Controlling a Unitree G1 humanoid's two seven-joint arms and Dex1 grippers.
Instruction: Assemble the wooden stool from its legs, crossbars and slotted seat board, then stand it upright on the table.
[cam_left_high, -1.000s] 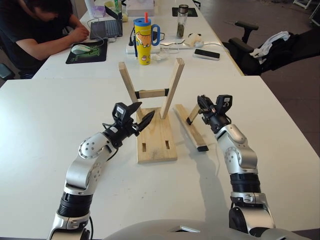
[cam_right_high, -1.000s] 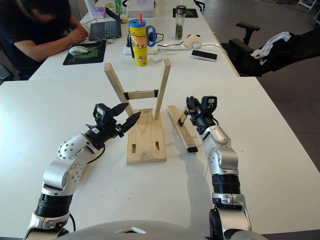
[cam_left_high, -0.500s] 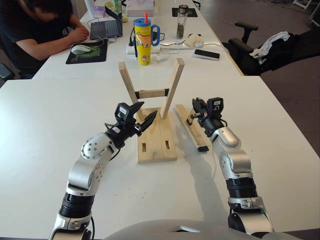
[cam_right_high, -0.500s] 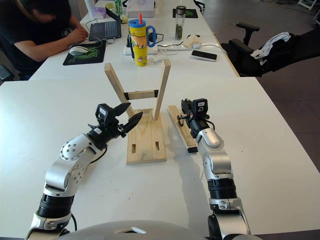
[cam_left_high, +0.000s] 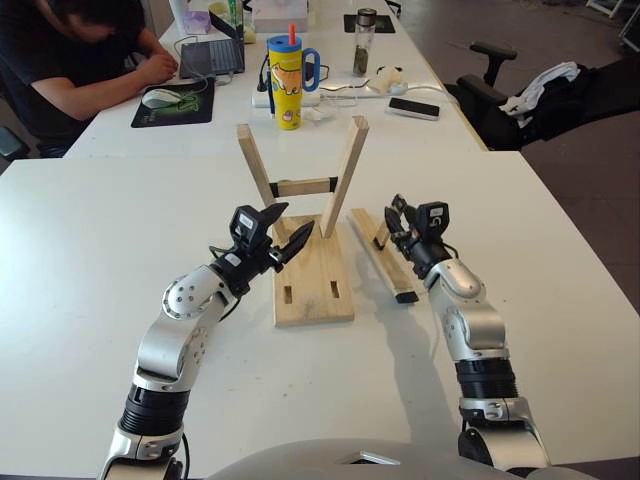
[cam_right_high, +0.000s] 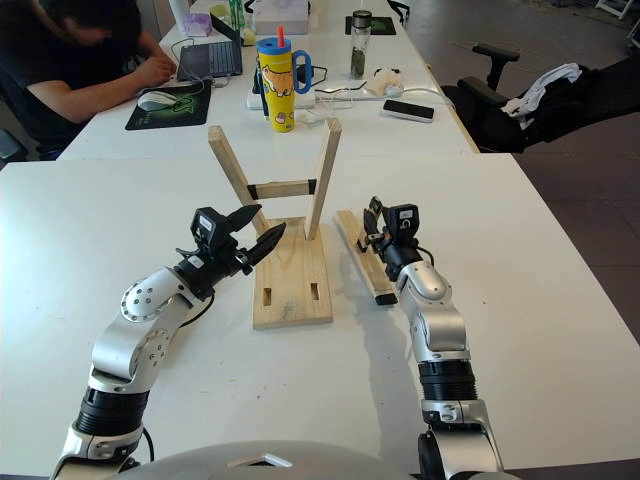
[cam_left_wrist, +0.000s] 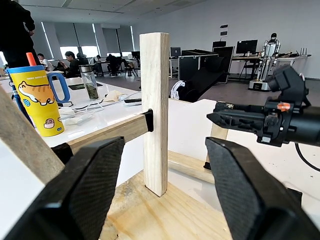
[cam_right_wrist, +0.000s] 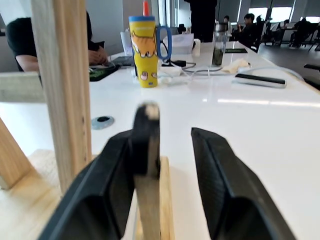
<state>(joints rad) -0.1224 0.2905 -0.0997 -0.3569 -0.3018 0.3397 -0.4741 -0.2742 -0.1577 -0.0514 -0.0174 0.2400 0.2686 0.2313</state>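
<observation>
The slotted seat board (cam_left_high: 313, 275) lies flat mid-table. At its far end two legs (cam_left_high: 347, 175) joined by a crossbar (cam_left_high: 305, 186) stand up from it. A single leg lies on the table just right of the board, one short crossbar end (cam_right_wrist: 146, 150) sticking up. My right gripper (cam_left_high: 395, 222) is open around that end, which sits against one finger (cam_right_wrist: 112, 190). My left gripper (cam_left_high: 285, 235) hovers open over the board's left edge, facing the farther upright leg between its fingers (cam_left_wrist: 95, 185).
Beyond the stool parts, a second table holds a yellow cup (cam_left_high: 288, 80), a bottle (cam_left_high: 365, 30), a phone (cam_left_high: 413, 108) and a laptop (cam_left_high: 212, 55), with a person seated there. An office chair (cam_left_high: 500, 95) stands at the right. Bare tabletop (cam_left_high: 90, 260) lies left and right of the parts.
My right gripper has moved left and down from beside the lying leg to straddle its upright crossbar end. The left gripper shifted slightly right, then held still.
</observation>
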